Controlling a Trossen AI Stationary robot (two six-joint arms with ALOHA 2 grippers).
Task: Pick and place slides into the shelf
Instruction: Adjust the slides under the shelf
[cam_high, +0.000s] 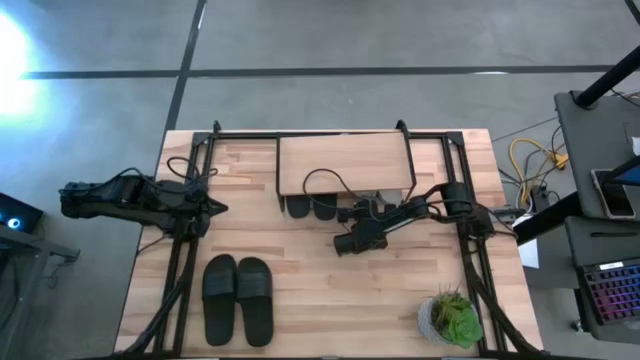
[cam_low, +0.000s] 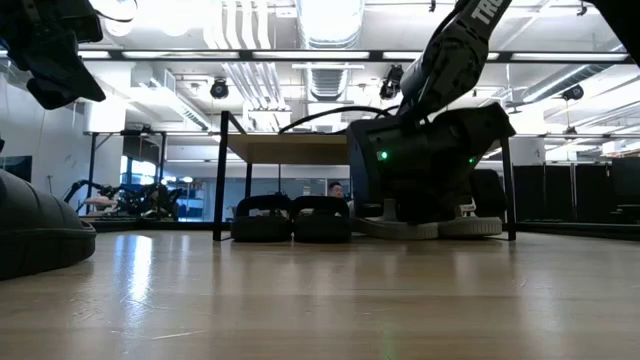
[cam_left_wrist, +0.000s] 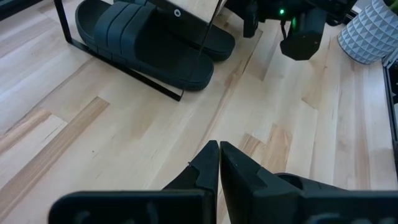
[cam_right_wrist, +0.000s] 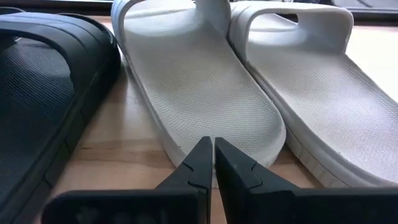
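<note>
The shelf (cam_high: 345, 165) stands at the table's far middle, its plank top (cam_low: 290, 148) on thin black legs. A dark pair of slides (cam_high: 310, 207) (cam_low: 290, 222) (cam_left_wrist: 149, 37) lies on the table under it. Beside them on the right lies the light grey pair (cam_right_wrist: 205, 81) (cam_low: 430, 228), heels toward the near edge. Another black pair (cam_high: 237, 298) lies flat near the left front. My right gripper (cam_right_wrist: 213, 149) (cam_high: 365, 212) is shut, its tips at the heel of the left grey slide. My left gripper (cam_left_wrist: 219, 146) (cam_high: 215, 208) is shut and hovers over bare table at the left. My right gripper's shut fingertips stand at the heel edge (cam_right_wrist: 214, 134) of the left grey slide, coming level from the table's near side and along the slide. Whether they touch it, I cannot tell. The slide lies flat on the table.
A potted green plant (cam_high: 452, 318) in a white pot (cam_left_wrist: 373, 31) stands at the near right corner. Black frame bars run along both table sides. Bare wood (cam_high: 360, 300) lies between the near black pair and the plant.
</note>
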